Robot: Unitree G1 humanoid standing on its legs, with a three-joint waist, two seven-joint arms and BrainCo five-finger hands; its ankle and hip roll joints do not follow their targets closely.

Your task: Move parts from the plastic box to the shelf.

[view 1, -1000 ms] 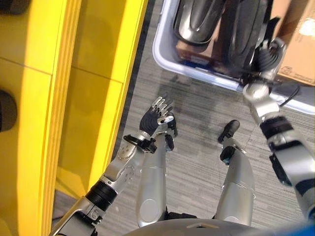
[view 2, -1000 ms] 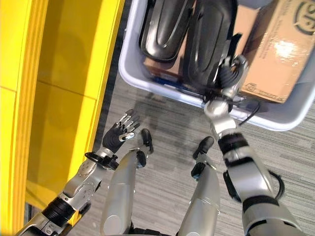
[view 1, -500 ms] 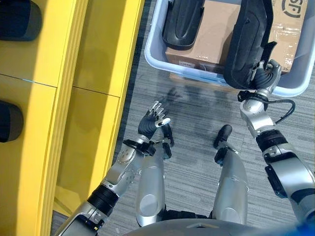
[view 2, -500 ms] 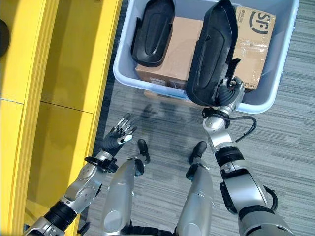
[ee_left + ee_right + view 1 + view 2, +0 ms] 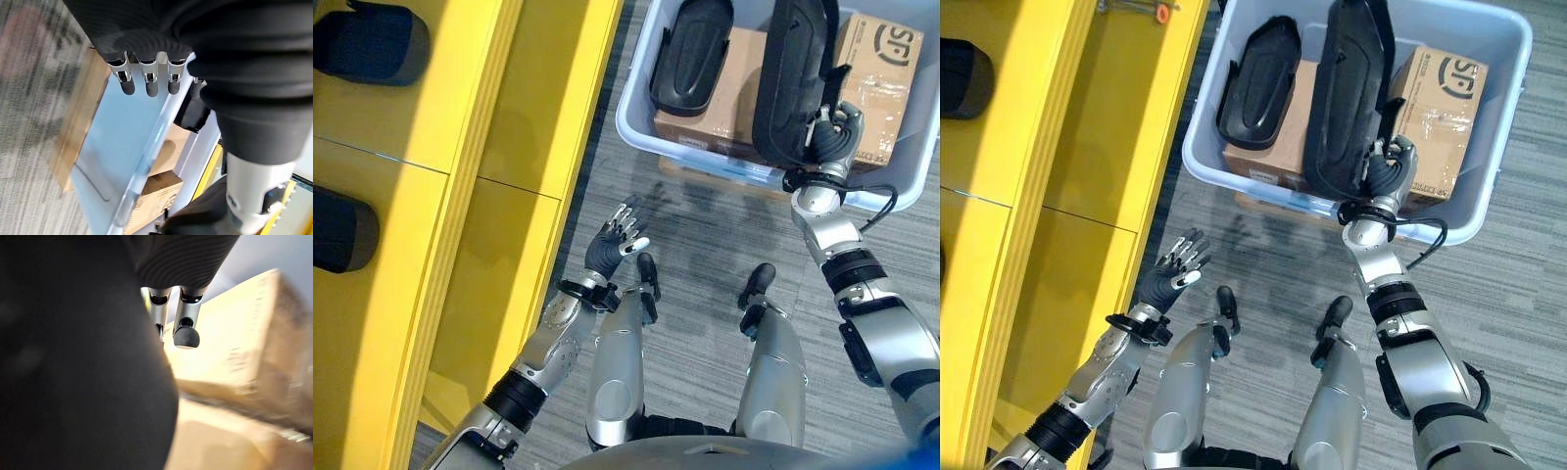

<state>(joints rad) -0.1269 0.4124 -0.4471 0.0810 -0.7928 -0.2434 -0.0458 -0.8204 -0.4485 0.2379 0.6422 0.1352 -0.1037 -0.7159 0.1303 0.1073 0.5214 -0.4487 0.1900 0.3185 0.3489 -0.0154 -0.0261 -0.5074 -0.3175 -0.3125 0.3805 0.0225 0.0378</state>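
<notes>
Right hand (image 5: pixel 1389 168): fingers curled round the lower edge of a long black part (image 5: pixel 1344 93), held upright over the plastic box (image 5: pixel 1498 186).
Right wrist view: the part hides most of the fingers.
Left hand (image 5: pixel 612 243): fingers straight and spread, holding nothing, above the floor (image 5: pixel 695 245).
Box contents: a second black part (image 5: pixel 1258 83) on cardboard boxes (image 5: pixel 1440 108).
Shelf (image 5: pixel 460 147): yellow; two dark parts (image 5: pixel 372 44) cut off at the edge.

Looks like a warehouse or parts-handling workshop: tall yellow shelf (image 5: pixel 460 196) holding black moulded parts (image 5: pixel 367 44), grey carpet-tile floor (image 5: pixel 695 245) beside it, pale blue plastic box (image 5: pixel 1489 206) near the shelf with cardboard cartons (image 5: pixel 1445 98) inside.
</notes>
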